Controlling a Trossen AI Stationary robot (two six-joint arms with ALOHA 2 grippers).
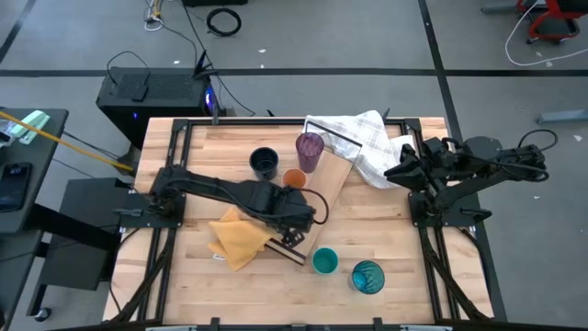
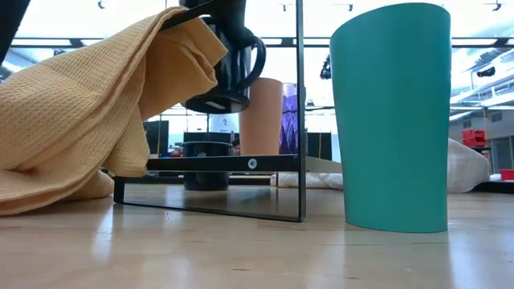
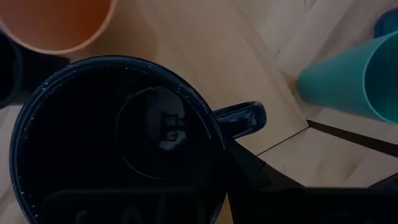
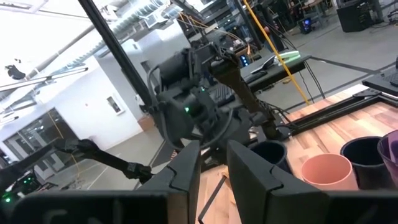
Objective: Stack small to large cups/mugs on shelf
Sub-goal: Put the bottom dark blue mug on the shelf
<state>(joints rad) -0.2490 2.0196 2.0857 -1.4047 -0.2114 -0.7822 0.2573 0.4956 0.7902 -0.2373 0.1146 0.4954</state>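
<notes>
I have the left gripper (image 1: 292,218) clamped on the rim of one navy mug (image 3: 112,143), holding it above the near end of the shelf (image 1: 333,188). The mug is upright with its mouth up, and its glossy dark inside is empty. Its handle sticks out toward the small teal cup (image 1: 324,261). That cup stands on the table just off the shelf's near end, mouth up, with nothing in it. The patterned teal-blue tumbler (image 1: 368,276) is just beyond it, farther from the shelf. On the shelf, the orange cup (image 1: 294,177) sits about midway and looks empty. The translucent purple tumbler (image 1: 310,150) stands upright beside it, toward the far end. The second navy mug (image 1: 265,163) is on the table alongside the shelf. The shelf is a pale wood plank lying diagonally. Its long axis runs from the white towel (image 1: 367,142) at its far end to the yellow cloth (image 1: 241,237) at its near end. The right gripper (image 4: 213,168) waits beyond the towel with its fingers apart, holding nothing.
</notes>
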